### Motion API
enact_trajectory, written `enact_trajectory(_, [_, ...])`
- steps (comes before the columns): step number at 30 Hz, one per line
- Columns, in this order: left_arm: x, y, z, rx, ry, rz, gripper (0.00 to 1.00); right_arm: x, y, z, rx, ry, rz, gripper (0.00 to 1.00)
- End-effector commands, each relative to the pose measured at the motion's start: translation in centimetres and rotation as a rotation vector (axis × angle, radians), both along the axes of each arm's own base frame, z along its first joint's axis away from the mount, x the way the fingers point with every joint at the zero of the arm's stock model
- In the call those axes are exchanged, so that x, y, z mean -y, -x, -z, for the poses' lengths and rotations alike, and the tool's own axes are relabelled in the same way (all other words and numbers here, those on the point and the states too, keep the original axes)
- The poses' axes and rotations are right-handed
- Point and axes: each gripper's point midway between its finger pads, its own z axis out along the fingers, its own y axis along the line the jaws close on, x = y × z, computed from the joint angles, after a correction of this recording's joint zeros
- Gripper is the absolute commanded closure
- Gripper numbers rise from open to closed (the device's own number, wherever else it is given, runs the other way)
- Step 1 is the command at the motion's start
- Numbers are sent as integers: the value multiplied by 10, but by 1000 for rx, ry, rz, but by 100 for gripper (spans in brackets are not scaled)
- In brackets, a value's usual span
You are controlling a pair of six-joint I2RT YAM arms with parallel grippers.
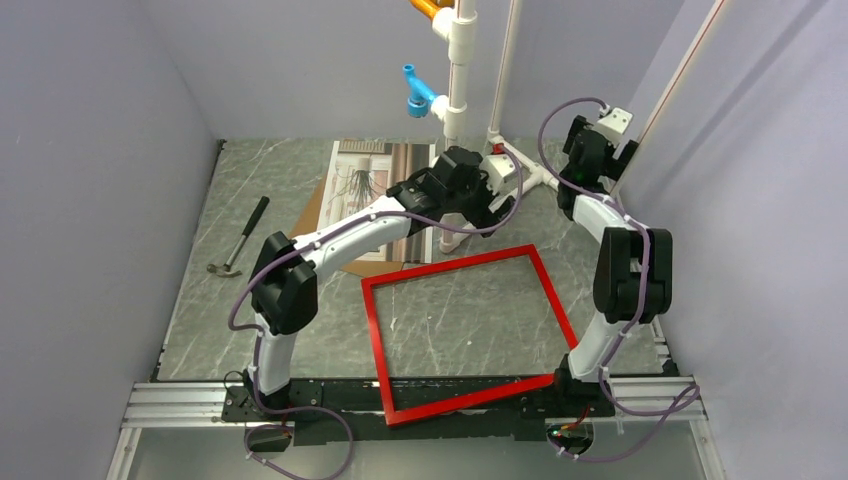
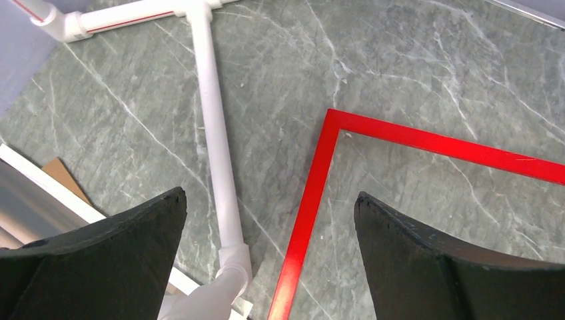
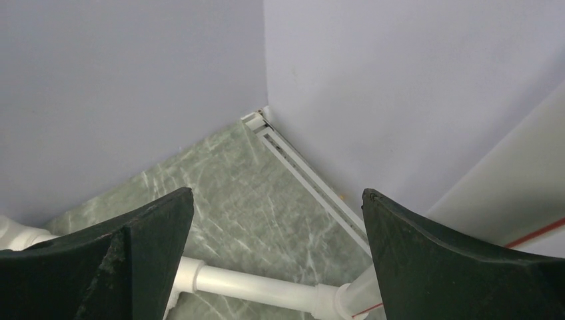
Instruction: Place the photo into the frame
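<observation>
Both sets of fingers are spread wide and hold nothing: the left gripper (image 2: 270, 197) hangs over the far corner of the frame (image 2: 310, 200), and the right gripper (image 3: 276, 193) is raised toward the back right corner, looking at bare wall. The frame lies flat and empty on the counter (image 1: 250, 320), with the marble showing through it, and its near edge reaches onto the metal rail (image 1: 170, 405) by the arm bases. The photo (image 1: 365, 180) lies picture side up at the far left of centre, on the brown backing board (image 1: 312, 215) and partly under my left arm. My main worry is the pickup. A thin print lying flat on the board gives the fingers little edge to catch, so I could crease it or pinch the board along with it. The foot of the white pipe stand (image 2: 216, 153) runs right beside the frame's corner, between the left fingers and the print, so a low sweep could catch it or knock the frame askew. A hammer (image 1: 240, 238) lies off to the left, well clear of both.
</observation>
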Motion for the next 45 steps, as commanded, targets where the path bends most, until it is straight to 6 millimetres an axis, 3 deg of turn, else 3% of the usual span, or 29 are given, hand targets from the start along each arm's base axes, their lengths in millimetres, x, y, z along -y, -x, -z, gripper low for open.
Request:
enact_trajectory(1, [-30,-28,-6,41,-31,-59,1,50,50,-25,91,-48,230,1])
enact_trajectory(12, [-54,-52,11,-5,-63,-65,1,70,119,-7,122,-162,328,1])
enact_trajectory(20, [-59,-60,22,-34,-86,-49,1,63,156,6,147,-240,341,1])
enact_trajectory(23, [-56,-56,20,-53,-77,-19,0,52,156,6,152,-271,267,1])
enact_trajectory(26, [-50,-40,5,-71,-22,46,0,32,144,4,135,-311,134,1])
enact_trajectory(30, [-49,-3,-34,-62,92,133,1,-7,132,-6,129,-356,-111,1])
enact_trajectory(38, [-84,67,-89,2,205,193,1,-76,139,-17,97,-381,-456,1])
enact_trajectory(43, [-105,108,-111,11,238,263,1,-103,152,-27,88,-349,-583,1])
enact_trajectory(45, [-110,116,-113,28,243,276,1,-100,154,-27,82,-314,-562,0])
